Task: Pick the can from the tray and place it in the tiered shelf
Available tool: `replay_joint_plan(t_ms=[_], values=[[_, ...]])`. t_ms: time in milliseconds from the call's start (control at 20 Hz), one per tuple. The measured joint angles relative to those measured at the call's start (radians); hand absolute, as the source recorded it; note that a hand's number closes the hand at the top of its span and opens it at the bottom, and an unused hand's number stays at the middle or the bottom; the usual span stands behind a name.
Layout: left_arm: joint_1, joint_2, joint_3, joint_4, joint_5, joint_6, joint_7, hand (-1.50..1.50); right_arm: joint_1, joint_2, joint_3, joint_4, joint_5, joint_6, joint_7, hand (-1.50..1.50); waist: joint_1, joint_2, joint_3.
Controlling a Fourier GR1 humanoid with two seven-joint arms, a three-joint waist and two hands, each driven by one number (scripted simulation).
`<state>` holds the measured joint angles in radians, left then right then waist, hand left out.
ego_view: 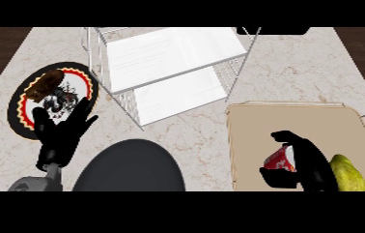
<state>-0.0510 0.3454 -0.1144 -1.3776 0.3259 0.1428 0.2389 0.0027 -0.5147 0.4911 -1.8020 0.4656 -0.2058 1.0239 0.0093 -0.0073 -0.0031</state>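
Observation:
A red and white can lies within the fingers of my right hand, which is curled round it over the beige tray at the lower right. Thumb and fingers hide much of the can. The white wire tiered shelf stands at the upper middle, well up and left of the can. At the lower left, my left hand rests open with its fingers up, overlapping the edge of a plate.
A round black-rimmed plate with a brown food item sits at the left. A yellow-green fruit lies on the tray right of my right hand. A dark round shape fills the lower middle.

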Motion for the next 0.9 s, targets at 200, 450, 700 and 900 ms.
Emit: replay_joint_plan(t_ms=[200,450,700,900], values=[[0.014,-0.020,0.004,-0.015,-0.022,0.007,0.001,0.00,0.017,0.024,-0.008,-0.010,-0.001,0.024,-0.041,1.50,-0.007,-0.005,-0.002],[0.007,-0.029,0.035,0.014,-0.031,-0.019,-0.007,0.00,0.033,0.080,0.010,-0.036,0.070,0.020,-0.066,1.50,-0.010,-0.005,0.004],[-0.005,-0.036,0.031,0.008,-0.035,-0.034,-0.006,0.00,-0.060,0.151,0.171,-0.064,0.145,0.082,-0.103,1.50,0.010,0.001,0.005],[-0.031,-0.046,0.013,0.015,-0.044,-0.039,0.001,0.00,-0.183,0.256,0.367,-0.052,0.171,0.189,-0.163,1.50,0.045,0.007,0.003]])
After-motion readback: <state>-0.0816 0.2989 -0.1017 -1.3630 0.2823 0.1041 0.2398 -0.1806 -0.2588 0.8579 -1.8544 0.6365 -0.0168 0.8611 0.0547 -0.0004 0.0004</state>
